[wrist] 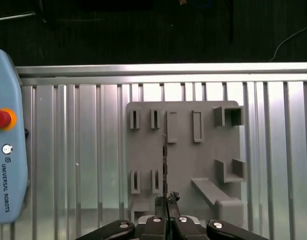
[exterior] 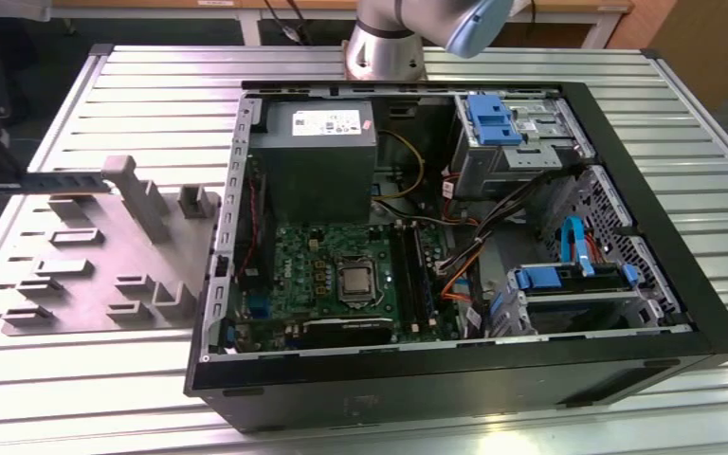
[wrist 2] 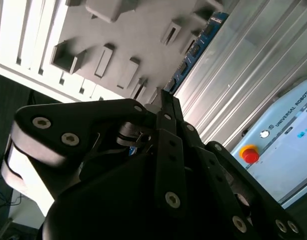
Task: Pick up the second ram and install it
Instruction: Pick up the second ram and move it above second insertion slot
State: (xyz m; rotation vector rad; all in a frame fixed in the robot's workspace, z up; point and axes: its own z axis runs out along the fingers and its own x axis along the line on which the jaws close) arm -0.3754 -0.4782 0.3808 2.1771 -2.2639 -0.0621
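The fingers (wrist 2: 168, 140) pinch one ram (wrist 2: 196, 47) edge-on over the single grey holder plate (wrist: 183, 160).

We count one open computer case (exterior: 465, 389), one grey holder plate (wrist: 186, 155), one ram stick (wrist 2: 196, 47), one teach pendant (wrist: 8, 160) with one red button (wrist: 1, 118).

The gripper (wrist: 166, 201) is pinching the second ram (wrist: 164, 160) between its fingers. The stick is showing edge-on as a thin dark line, hanging over the grey holder plate (wrist: 186, 165). The plate is lying on the ribbed metal table (wrist: 78, 150), and a pale blue pendant (wrist: 4, 165) with a red button (wrist: 0, 118) is sitting apart from it.
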